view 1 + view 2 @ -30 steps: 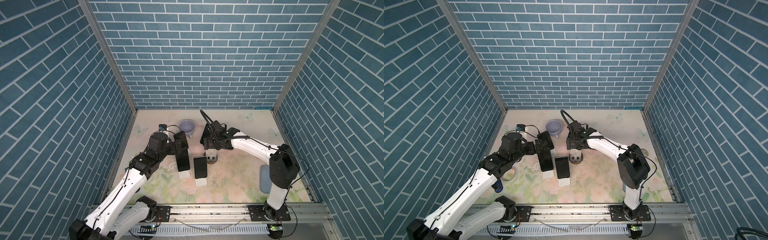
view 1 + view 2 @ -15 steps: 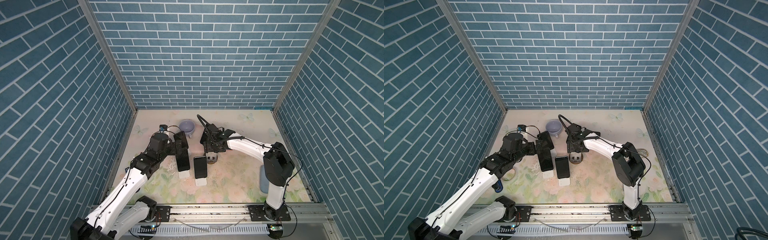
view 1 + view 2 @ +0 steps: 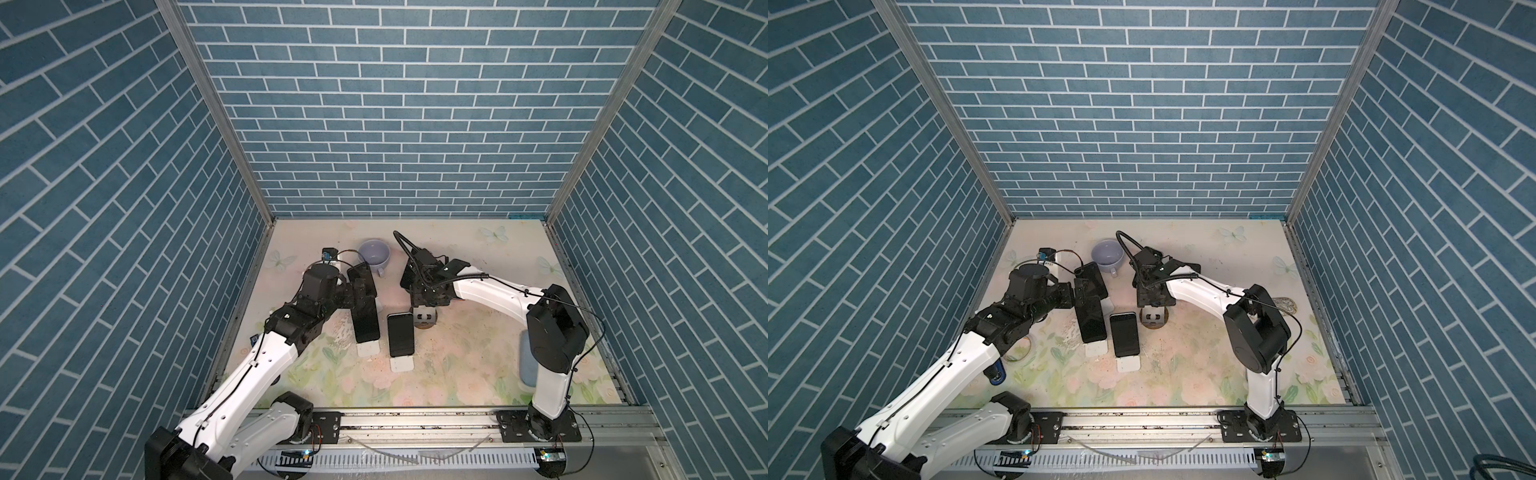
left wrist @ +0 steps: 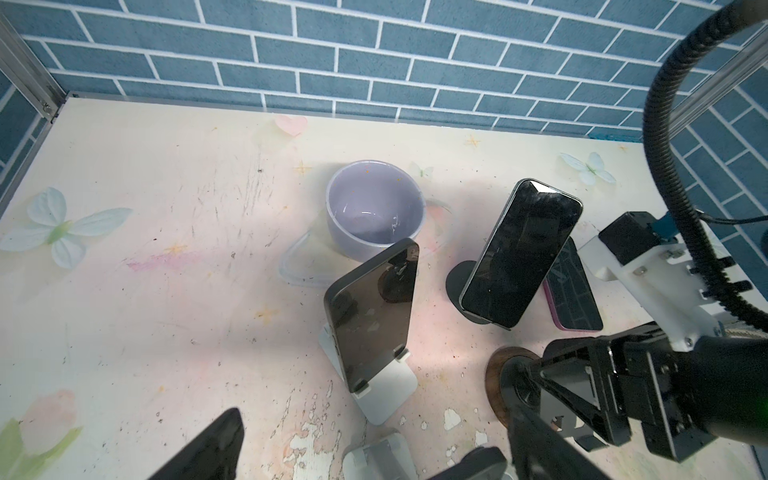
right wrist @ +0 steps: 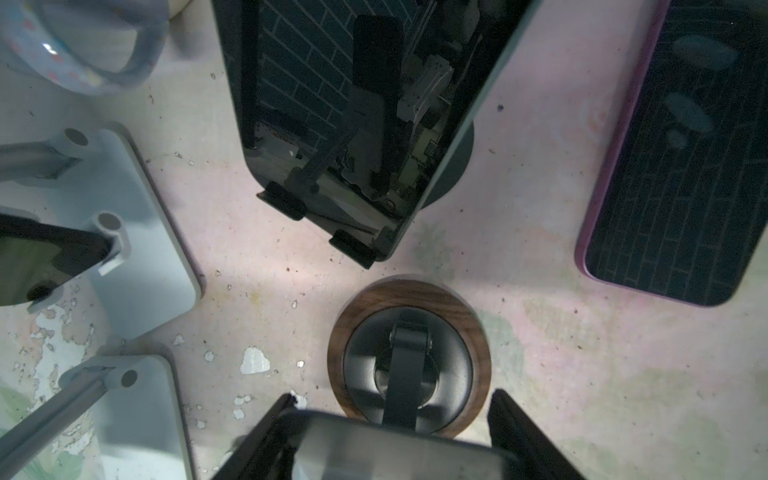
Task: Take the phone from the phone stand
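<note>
My right gripper is shut on the top edge of an empty phone stand with a round wooden base. In both top views this gripper hangs straight over that stand and hides part of it. My left gripper is open with nothing between its fingers. It hovers above the top of a black phone on a white stand.
A second black phone leans on a white stand, and another on a black round stand. A purple-cased phone lies flat beside it. A lilac cup stands behind them. A pale blue item lies at the right.
My right gripper's jaws have closed onto the top of the wooden-based stand, and the right arm has shifted slightly leftward. The left arm has not moved.
</note>
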Robot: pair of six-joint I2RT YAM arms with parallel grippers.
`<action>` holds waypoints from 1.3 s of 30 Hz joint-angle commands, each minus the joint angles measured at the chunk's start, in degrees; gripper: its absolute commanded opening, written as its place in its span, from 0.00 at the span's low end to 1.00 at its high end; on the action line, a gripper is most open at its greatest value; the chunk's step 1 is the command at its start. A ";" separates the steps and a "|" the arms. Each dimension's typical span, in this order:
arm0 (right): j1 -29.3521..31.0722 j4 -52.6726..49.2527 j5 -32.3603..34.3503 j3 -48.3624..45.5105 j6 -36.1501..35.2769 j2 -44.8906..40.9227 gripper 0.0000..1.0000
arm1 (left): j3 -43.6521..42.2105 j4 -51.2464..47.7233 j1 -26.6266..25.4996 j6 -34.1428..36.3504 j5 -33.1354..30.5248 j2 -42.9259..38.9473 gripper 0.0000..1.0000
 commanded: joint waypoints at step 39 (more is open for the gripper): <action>-29.24 0.28 1.20 -3.75 -11.82 -11.55 0.51 | -1.45 -0.23 -0.30 -0.36 0.67 -3.08 1.00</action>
